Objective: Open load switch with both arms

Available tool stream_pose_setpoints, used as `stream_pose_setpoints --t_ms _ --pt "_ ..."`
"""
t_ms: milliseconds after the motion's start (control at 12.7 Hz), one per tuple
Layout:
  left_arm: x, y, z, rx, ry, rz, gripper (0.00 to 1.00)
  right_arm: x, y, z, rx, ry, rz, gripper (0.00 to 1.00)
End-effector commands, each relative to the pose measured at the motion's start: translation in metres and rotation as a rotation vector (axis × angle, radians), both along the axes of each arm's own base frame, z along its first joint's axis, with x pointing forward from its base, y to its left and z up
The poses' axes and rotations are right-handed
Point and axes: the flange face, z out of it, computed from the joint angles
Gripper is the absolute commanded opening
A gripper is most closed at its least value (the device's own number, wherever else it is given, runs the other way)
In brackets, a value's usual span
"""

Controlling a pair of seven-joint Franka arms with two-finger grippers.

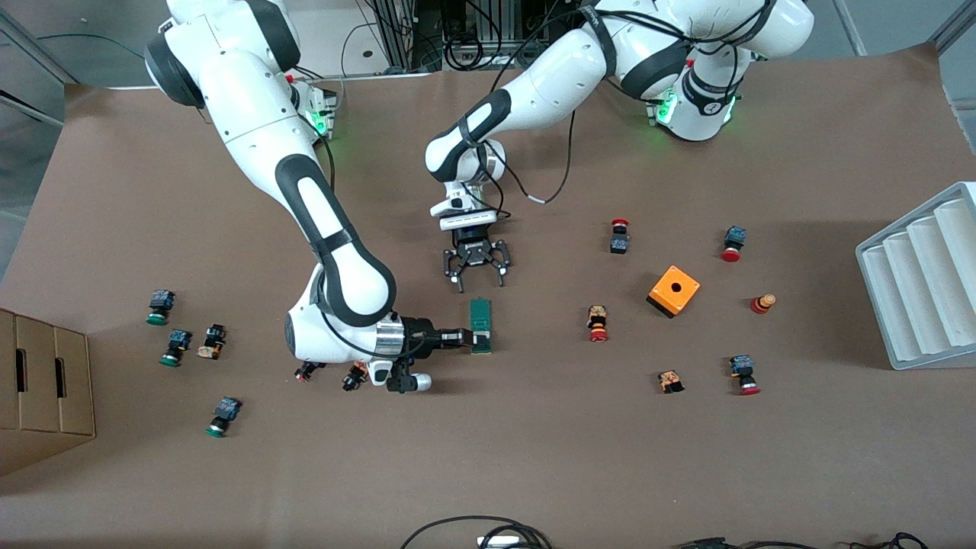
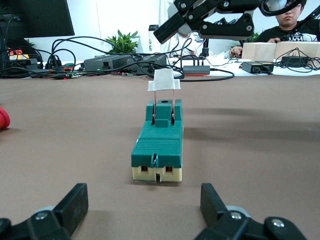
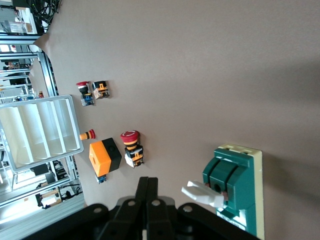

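The green load switch [image 1: 481,324] lies flat on the brown table, its long side running toward the front camera. Its white lever [image 2: 164,82] stands raised off the green body [image 2: 159,145]. My right gripper [image 1: 466,335] comes in high from the right arm's end, shut with nothing between its fingers [image 3: 151,186]. Its tips are above the white lever [image 3: 202,195], not touching it. My left gripper [image 1: 479,282] hangs open just above the table by the switch's end farther from the front camera. Its fingers [image 2: 75,204] point along the switch, apart from it.
An orange box with a hole [image 1: 673,290] and several red push-buttons [image 1: 597,324] lie toward the left arm's end, beside a grey ribbed tray [image 1: 919,282]. Green push-buttons [image 1: 174,347] and a cardboard box [image 1: 42,381] sit toward the right arm's end.
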Motion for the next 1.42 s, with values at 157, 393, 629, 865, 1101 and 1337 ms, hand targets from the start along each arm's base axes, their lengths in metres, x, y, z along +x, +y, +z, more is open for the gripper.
stream_pose_setpoints --t_ms 157,393,629,865,1101,1337 --pt "-0.006 -0.003 -0.022 0.006 0.022 -0.011 1.0 -0.001 -0.008 -0.015 0.007 -0.012 0.008 0.0" --pt "-0.006 -0.003 -0.022 0.006 0.022 -0.011 1.0 0.0 -0.011 -0.02 0.0 -0.016 0.01 0.0" --pt "-0.006 -0.003 -0.022 0.006 0.022 -0.011 1.0 -0.001 -0.011 -0.026 -0.004 -0.019 0.015 0.0" --pt "-0.006 -0.003 -0.022 0.006 0.022 -0.011 1.0 -0.002 -0.011 -0.03 -0.007 -0.017 0.012 0.0" --pt "-0.006 -0.003 -0.022 0.006 0.021 -0.012 1.0 -0.003 -0.008 -0.03 -0.007 -0.017 0.016 0.0" --pt "-0.006 -0.003 -0.023 0.005 0.023 -0.012 1.0 -0.005 -0.005 -0.033 -0.009 -0.013 0.021 0.0"
